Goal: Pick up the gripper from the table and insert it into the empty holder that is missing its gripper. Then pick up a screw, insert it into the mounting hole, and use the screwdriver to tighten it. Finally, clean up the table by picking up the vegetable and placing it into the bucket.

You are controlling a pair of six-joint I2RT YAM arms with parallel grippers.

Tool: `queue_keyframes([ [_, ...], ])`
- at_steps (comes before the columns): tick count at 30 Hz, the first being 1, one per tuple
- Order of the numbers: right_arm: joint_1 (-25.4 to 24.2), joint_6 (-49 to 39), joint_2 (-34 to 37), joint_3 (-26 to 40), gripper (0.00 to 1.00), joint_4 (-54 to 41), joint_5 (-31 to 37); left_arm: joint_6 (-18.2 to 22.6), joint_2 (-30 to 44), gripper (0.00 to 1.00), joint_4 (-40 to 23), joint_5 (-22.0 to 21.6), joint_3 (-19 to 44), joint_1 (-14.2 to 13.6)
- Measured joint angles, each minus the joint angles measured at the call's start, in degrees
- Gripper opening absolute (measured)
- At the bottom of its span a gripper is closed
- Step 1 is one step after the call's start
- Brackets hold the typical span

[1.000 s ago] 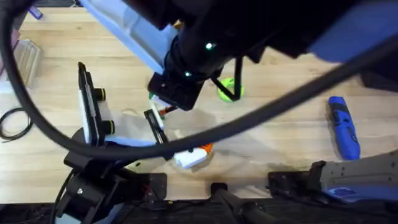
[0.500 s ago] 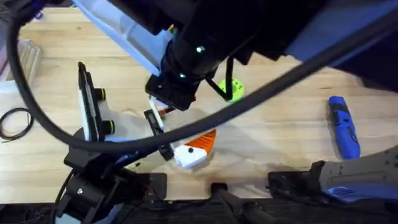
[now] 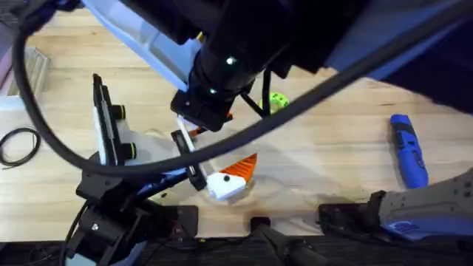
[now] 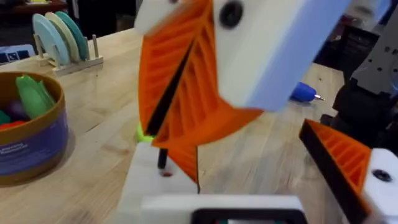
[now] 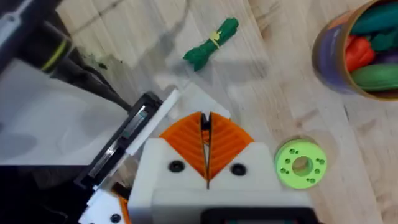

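Your right tool [image 5: 205,127] is closed, its orange pads pressed together with a small black screw held between them. It hangs over the black-and-white fixture arm [image 5: 134,134]. Drop straight down from here and you risk hitting that arm or nudging the green disc [image 5: 300,163] just beside it. I cannot tell whether the left tool [image 4: 177,143] is open or closed. Ribbed orange sits so close to its lens that it hides much of the view.

The wedge on a white block [image 3: 230,177] is a finger of the left tool, attached to its arm.

The vegetable [image 5: 211,43] lies flat with bare wood around it, near the bucket [image 5: 326,53]. The screwdriver [image 3: 408,151] lies alone on the right, with free room to approach.
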Motion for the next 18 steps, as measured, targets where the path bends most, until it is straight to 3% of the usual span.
queue_keyframes([
  [18,0.00,0.02,0.45,0.21,0.006,-1.08,0.00,-0.44,0.07,0.986,-0.04,0.00,0.00,0.00],
])
